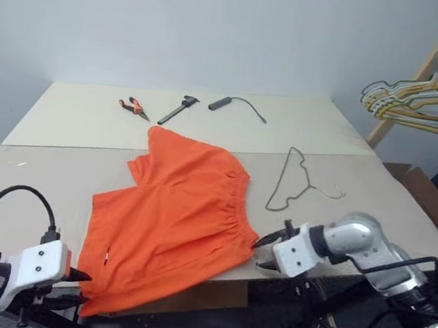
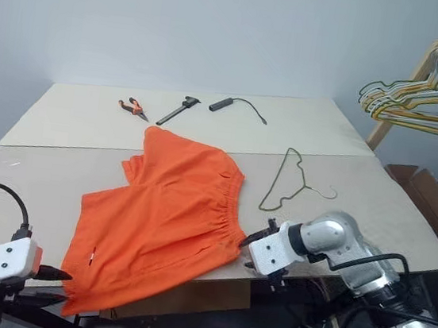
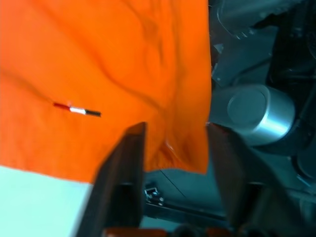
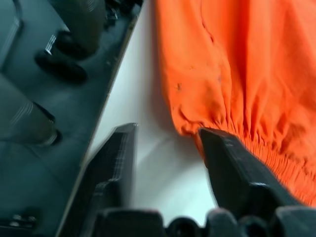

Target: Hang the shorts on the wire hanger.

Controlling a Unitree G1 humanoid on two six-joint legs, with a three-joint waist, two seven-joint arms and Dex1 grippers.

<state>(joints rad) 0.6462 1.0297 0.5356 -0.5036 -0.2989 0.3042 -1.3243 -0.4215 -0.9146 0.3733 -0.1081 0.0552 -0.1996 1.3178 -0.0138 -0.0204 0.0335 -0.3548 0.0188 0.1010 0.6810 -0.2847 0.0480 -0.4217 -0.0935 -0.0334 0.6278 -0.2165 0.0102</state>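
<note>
The orange shorts (image 1: 177, 211) lie spread flat on the table (image 1: 33, 181), gathered waistband toward the right, one leg hem hanging over the front edge. The thin wire hanger (image 1: 295, 181) lies flat just right of the shorts, apart from them. My left gripper (image 1: 80, 289) sits at the table's front left beside the overhanging hem corner; in the left wrist view it (image 3: 175, 127) is open with that corner just past its fingertips. My right gripper (image 1: 263, 249) is open at the near end of the waistband; the right wrist view (image 4: 167, 131) shows bare table between its fingers.
Orange-handled pliers (image 1: 133, 107), a black tool (image 1: 179, 109) and a black cylinder with a cable (image 1: 234, 103) lie on the far table half. A wooden rack with a bunch of pale hangers (image 1: 427, 97) stands at the right, a cardboard box (image 1: 431, 198) below it.
</note>
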